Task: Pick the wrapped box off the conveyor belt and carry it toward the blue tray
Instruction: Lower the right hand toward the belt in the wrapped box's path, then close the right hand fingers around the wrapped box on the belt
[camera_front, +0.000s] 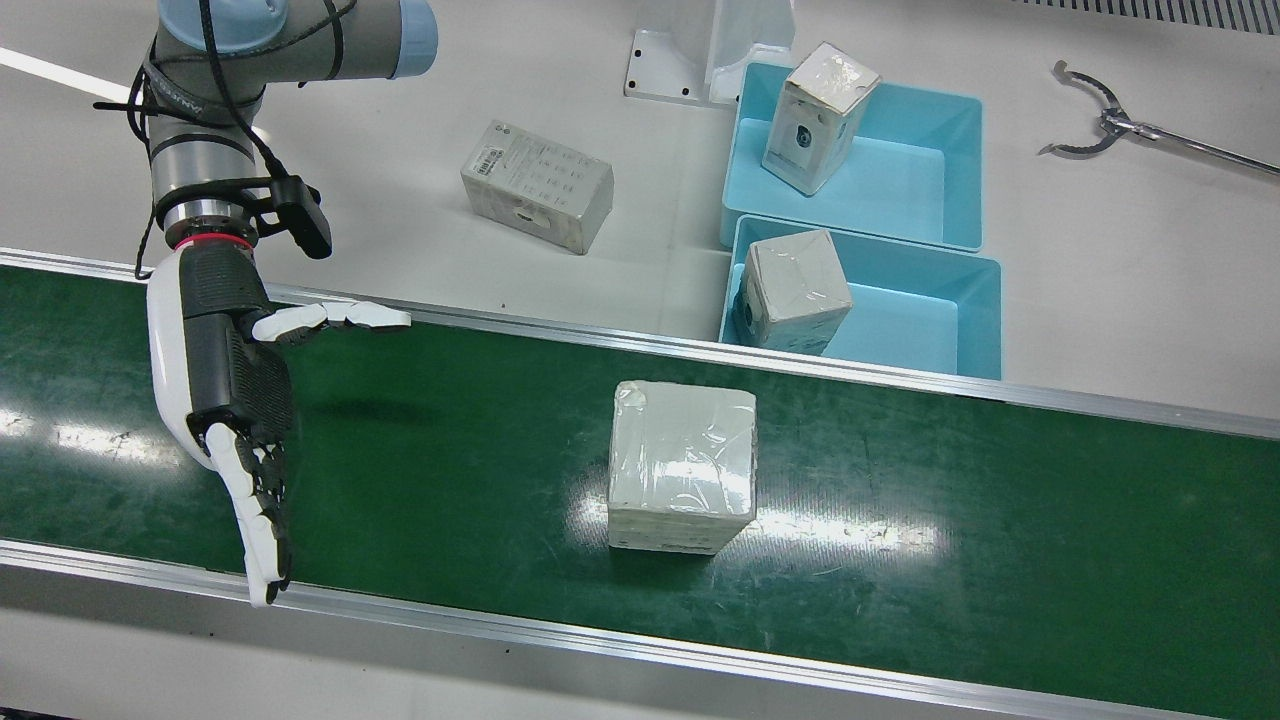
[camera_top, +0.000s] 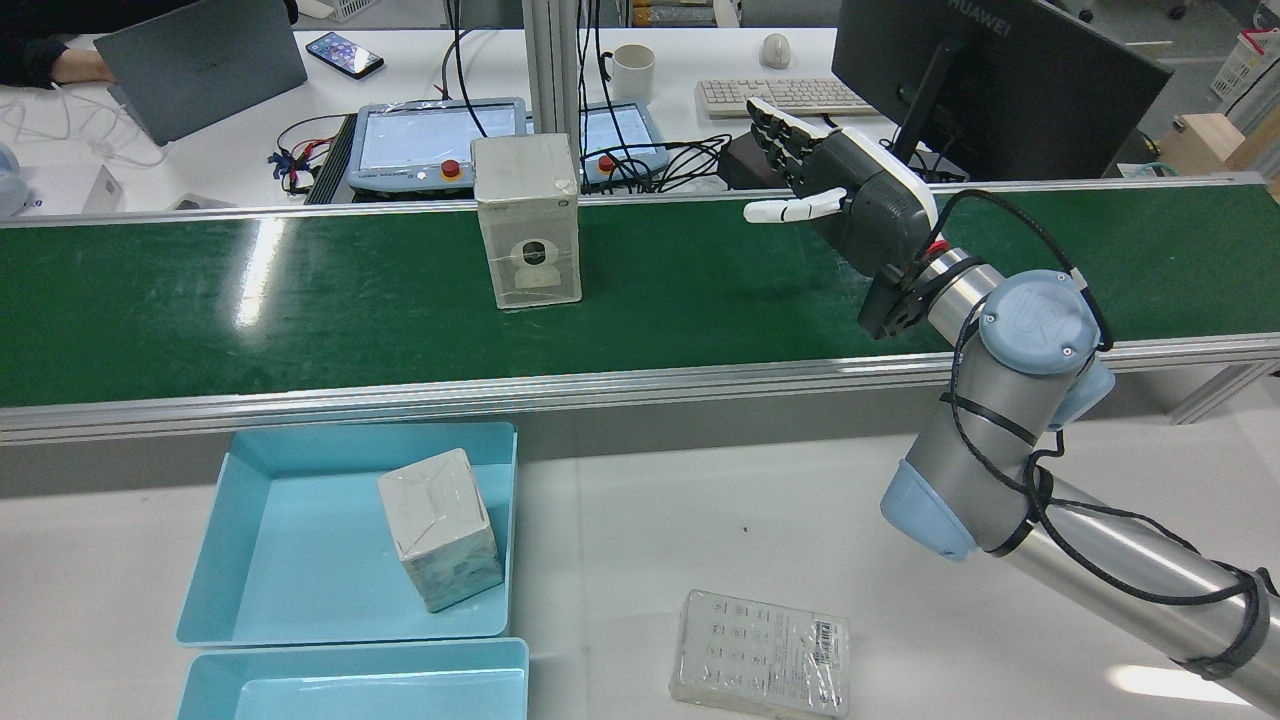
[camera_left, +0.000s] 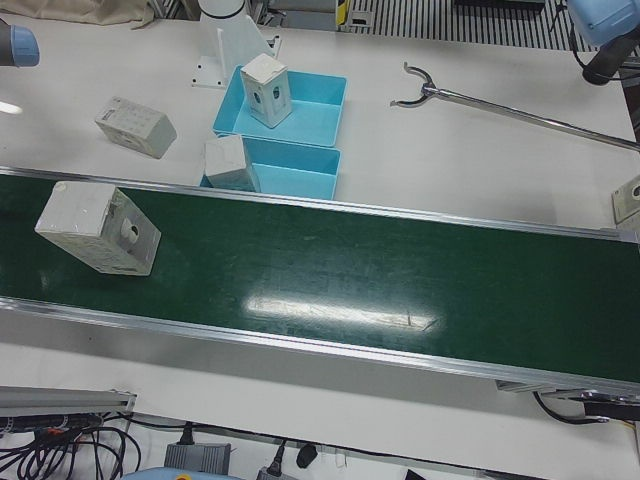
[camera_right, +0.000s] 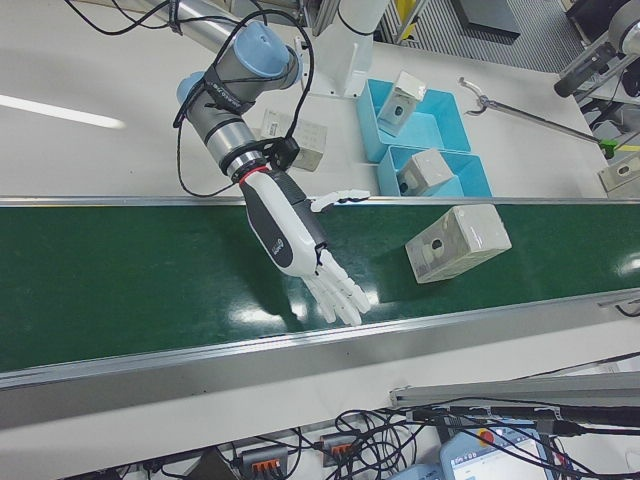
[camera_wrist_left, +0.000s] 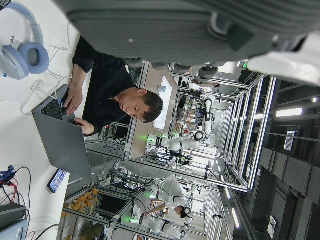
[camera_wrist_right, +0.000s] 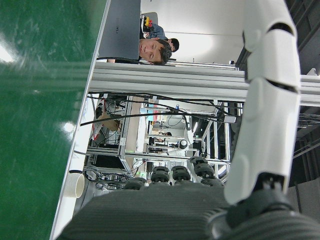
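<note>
The wrapped box (camera_front: 680, 465) stands on the green conveyor belt (camera_front: 450, 450); it also shows in the rear view (camera_top: 527, 220), the left-front view (camera_left: 97, 228) and the right-front view (camera_right: 458, 242). My right hand (camera_front: 235, 400) hovers over the belt well to the side of the box, open, fingers stretched and empty (camera_top: 850, 190) (camera_right: 295, 240). Two blue trays (camera_front: 900, 330) (camera_front: 900, 190) sit beside the belt, each holding a wrapped box. My left hand (camera_wrist_left: 200, 25) shows only as a palm edge in its own view, with nothing held.
Another wrapped box (camera_front: 537, 198) lies flat on the white table near the trays. A metal grabber tool (camera_front: 1100, 120) lies at the far side. Monitors, a keyboard and cables stand beyond the belt (camera_top: 780, 95).
</note>
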